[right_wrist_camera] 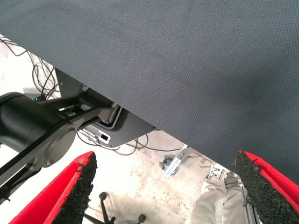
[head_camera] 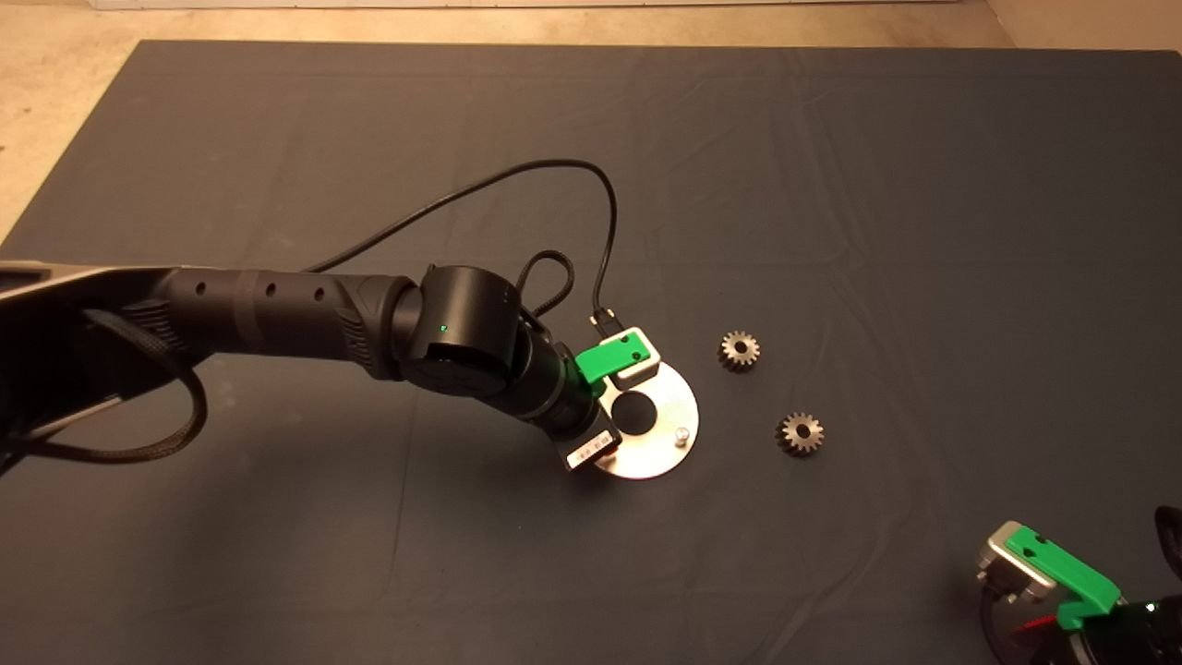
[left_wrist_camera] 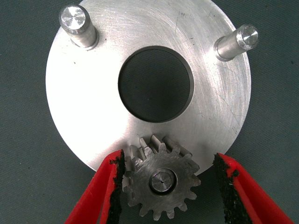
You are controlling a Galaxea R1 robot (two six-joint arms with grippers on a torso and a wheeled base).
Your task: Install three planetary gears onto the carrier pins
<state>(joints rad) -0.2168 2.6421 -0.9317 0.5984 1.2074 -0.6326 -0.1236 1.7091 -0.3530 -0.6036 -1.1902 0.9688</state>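
Left gripper [left_wrist_camera: 168, 186] over disc [left_wrist_camera: 93, 93], fingers apart around gear [left_wrist_camera: 161, 183] seated on pin [left_wrist_camera: 162, 181]; one pad [left_wrist_camera: 116, 182] touches teeth. Risk: retreat drags the gear off. Right gripper [head_camera: 1053, 577] parked, fingers apart.

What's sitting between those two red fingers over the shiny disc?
A small grey gear, already slipped onto a pin at the disc's edge, sits between the left gripper's open fingers in the left wrist view.

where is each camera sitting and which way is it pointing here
Head view: above, looking down at the mat; shows the left gripper over the disc and the parked right gripper.
Left wrist view: looks down on a gear seated on a pin, between open fingers.
Right wrist view: past its open fingers to mat edge and floor.
Shared: head and left wrist views show the disc.
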